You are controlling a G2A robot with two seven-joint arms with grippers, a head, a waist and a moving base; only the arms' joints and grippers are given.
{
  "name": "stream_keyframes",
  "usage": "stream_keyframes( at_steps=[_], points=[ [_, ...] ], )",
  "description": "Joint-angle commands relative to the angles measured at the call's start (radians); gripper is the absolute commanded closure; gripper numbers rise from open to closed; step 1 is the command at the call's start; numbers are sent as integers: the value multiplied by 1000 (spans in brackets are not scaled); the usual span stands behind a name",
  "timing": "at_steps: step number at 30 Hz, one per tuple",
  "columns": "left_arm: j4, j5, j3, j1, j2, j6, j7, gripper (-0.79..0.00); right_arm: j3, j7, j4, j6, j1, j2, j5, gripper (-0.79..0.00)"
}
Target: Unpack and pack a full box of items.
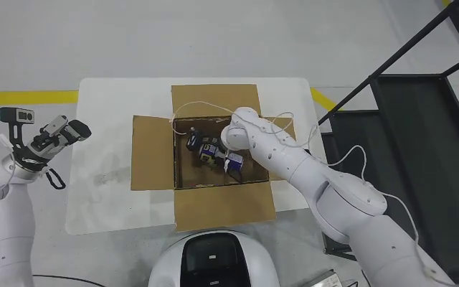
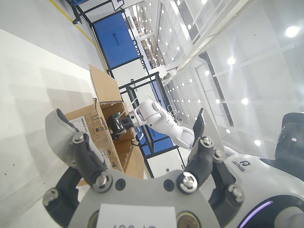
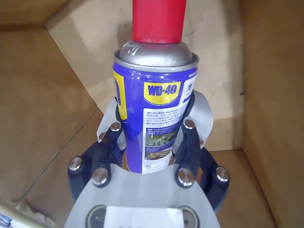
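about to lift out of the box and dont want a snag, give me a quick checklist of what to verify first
1. Grip: ok. The right hand is shut on the can, with a finger on each side of its body.
2. Cap on the can: ok.
3. Box flaps folded out: ok.
4. Left hand out of the way: ok. It is open and well away from the box.
5. Other cans close by the held one: none in view.
6. White cable clear of the lift path: cannot tell. It loops over the box.
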Motion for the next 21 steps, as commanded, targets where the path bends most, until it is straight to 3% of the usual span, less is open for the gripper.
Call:
stream_keyframes(
  at_steps=[1,7,12,21],
  points=[
    [0,0,0,0,0,0,0,-785,28,3,-28,-7,-1,17,7,0],
    [0,0,0,0,0,0,0,-785,146,81,-212,-37,-55,99,22,0],
    [0,0,0,0,0,0,0,-785,309,156,-444,-64,-170,185,84,0],
    [0,0,0,0,0,0,0,-785,665,45,-787,-184,-449,314,250,0]
  ],
)
